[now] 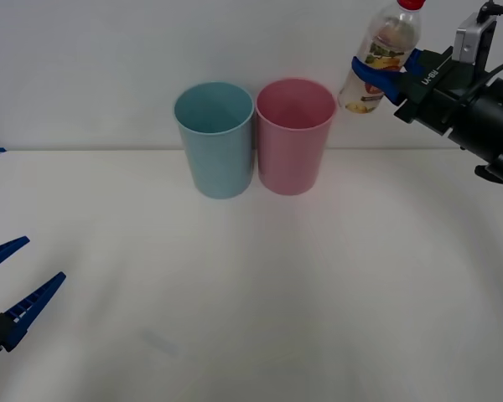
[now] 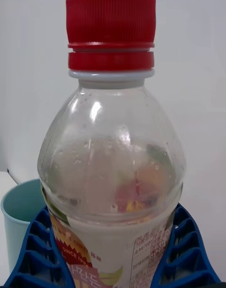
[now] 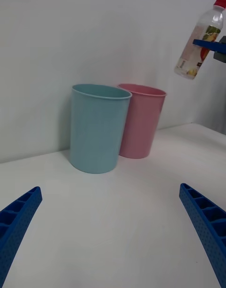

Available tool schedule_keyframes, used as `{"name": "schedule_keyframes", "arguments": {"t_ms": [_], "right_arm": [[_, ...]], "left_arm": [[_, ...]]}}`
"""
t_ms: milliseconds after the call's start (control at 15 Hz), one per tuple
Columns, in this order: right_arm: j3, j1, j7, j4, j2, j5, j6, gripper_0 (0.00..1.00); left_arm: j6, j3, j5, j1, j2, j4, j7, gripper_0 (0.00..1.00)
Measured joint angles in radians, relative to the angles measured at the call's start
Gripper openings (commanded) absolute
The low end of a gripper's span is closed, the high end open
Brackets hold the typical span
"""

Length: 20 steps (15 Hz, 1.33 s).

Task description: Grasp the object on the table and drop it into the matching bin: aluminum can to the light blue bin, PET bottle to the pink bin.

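Observation:
My right gripper is shut on the PET bottle, a small clear bottle with a red cap and a yellow-orange label, held tilted in the air to the right of and above the pink bin. Up close, the bottle sits between the blue fingers. The light blue bin stands touching the pink bin's left side, both at the back of the white table. My left gripper hangs open at the front left, well above the table. From there I see the bottle, the pink bin and the light blue bin.
A white wall rises right behind the bins. The wide tabletop in front of the bins is bare.

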Motion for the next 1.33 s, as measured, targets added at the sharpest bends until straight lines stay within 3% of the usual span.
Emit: {"name": "schedule_keyframes", "arguments": {"t_ms": [267, 467, 933, 1200, 1267, 1333], "right_arm": [[0.005, -0.087, -0.005, 0.111, 0.026, 0.011, -0.057, 0.00], [0.006, -0.178, -0.009, 0.220, 0.089, 0.058, -0.110, 0.00], [0.006, -0.317, -0.009, 0.397, 0.230, 0.181, -0.115, 0.00], [0.010, -0.341, -0.005, 0.427, 0.250, 0.201, -0.114, 0.00], [0.013, -0.341, -0.005, 0.427, 0.251, 0.201, -0.115, 0.03], [0.014, -0.341, -0.005, 0.428, 0.252, 0.201, -0.115, 0.18]], "left_arm": [[0.000, 0.000, 0.000, 0.000, 0.000, 0.000, 0.000, 1.00], [0.000, 0.000, 0.000, 0.000, 0.000, 0.000, 0.000, 1.00], [0.000, 0.000, 0.000, 0.000, 0.000, 0.000, 0.000, 1.00], [0.000, 0.000, 0.000, 0.000, 0.000, 0.000, 0.000, 1.00], [0.000, 0.000, 0.000, 0.000, 0.000, 0.000, 0.000, 1.00], [0.000, 0.000, 0.000, 0.000, 0.000, 0.000, 0.000, 1.00]]}}
